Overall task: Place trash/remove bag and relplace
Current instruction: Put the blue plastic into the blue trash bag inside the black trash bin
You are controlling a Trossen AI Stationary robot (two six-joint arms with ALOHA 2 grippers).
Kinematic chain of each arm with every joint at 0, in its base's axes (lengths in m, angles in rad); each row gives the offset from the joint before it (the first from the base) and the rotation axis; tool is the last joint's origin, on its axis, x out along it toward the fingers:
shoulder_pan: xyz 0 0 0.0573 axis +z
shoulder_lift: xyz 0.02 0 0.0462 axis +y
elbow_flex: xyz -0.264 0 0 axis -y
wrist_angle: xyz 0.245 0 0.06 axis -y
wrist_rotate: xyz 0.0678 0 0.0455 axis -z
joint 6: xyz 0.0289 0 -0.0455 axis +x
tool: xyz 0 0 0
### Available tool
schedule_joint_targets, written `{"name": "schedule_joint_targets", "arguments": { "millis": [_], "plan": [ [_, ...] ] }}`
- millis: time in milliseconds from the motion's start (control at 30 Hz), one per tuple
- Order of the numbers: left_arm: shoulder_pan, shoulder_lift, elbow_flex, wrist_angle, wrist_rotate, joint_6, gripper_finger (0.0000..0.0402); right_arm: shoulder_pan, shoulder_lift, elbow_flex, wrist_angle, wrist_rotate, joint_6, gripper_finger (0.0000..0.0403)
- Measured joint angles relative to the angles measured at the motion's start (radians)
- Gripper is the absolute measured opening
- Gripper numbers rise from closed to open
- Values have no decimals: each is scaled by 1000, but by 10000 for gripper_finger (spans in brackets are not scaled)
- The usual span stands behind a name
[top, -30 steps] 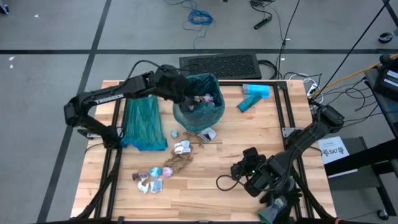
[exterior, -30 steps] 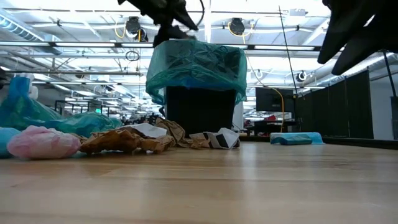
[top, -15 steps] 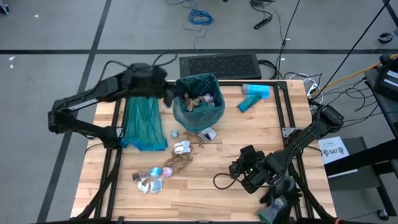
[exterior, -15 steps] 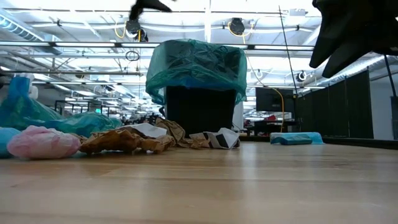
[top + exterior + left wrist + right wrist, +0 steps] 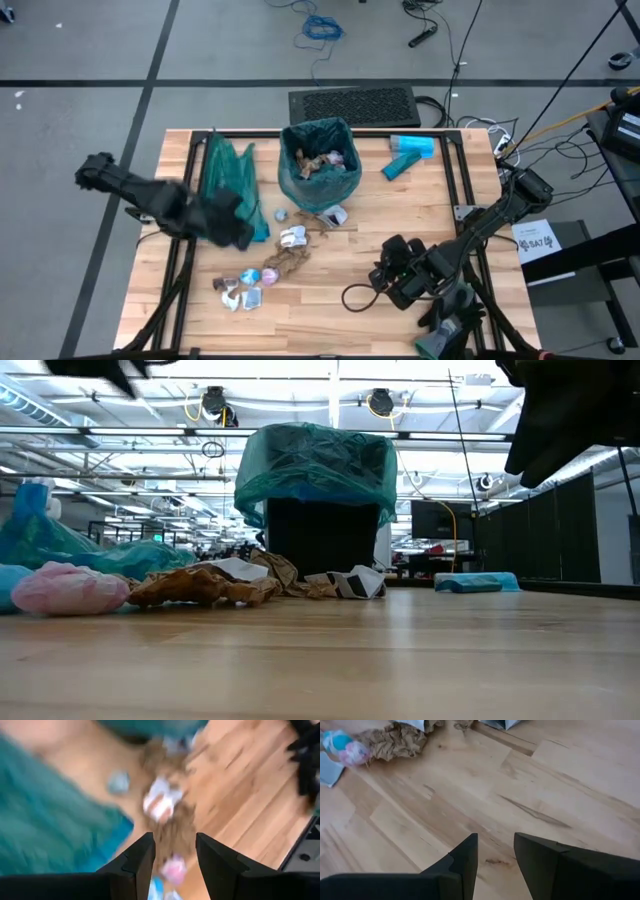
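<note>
We look down on a pale wooden surface (image 5: 390, 220) framed by black rails, standing on a grey floor crossed by dark lines. Toward its far middle sits a bin (image 5: 320, 165) lined with a teal bag (image 5: 315, 465), already holding some scraps. The rest of the trash (image 5: 285, 262) lies loose on the surface just near the bin: crumpled brown paper, white and purple wrappers, trailing toward the near left. A heap of spare teal bags (image 5: 228, 170) lies left of the bin, and a light-blue pack (image 5: 410, 152) lies to its right. The left pincer (image 5: 232, 222) hangs over the near end of that teal heap, its fingers (image 5: 137, 862) parted and grasping nothing, above the scattered scraps. The right pincer (image 5: 392, 270) waits over the near right part of the surface, fingers (image 5: 462, 862) also parted and empty, well apart from the trash. Beyond the far edge we see a black mat (image 5: 352, 103) and a blue coiled cable (image 5: 322, 27) on the floor. From surface height, the room behind shows ceiling beams, lamps and a dark monitor (image 5: 432, 520)
</note>
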Motion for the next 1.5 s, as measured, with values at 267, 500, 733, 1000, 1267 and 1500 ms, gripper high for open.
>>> {"name": "schedule_joint_targets", "arguments": {
  "millis": [267, 500, 733, 1000, 1267, 1500],
  "plan": [
    [-316, 95, -244, 173, -39, -490, 147, -2, 0, 0, 7, -13, -80, 121],
    [-341, 259, -276, 220, 24, -536, 147, -3, 0, 0, 65, -35, -146, 120],
    [-340, 384, -276, 301, 130, -520, 147, -3, 0, 0, 93, -61, -153, 120],
    [-310, 496, -285, 338, 127, -505, 147, -1, 0, 0, 123, -80, -153, 120],
    [-257, 581, -311, 465, 129, -441, 114, 0, 0, 0, 152, -87, -152, 120],
    [-257, 548, -210, 440, 61, -421, 18, 0, -1, 0, 169, -86, -162, 120]
  ]
}}
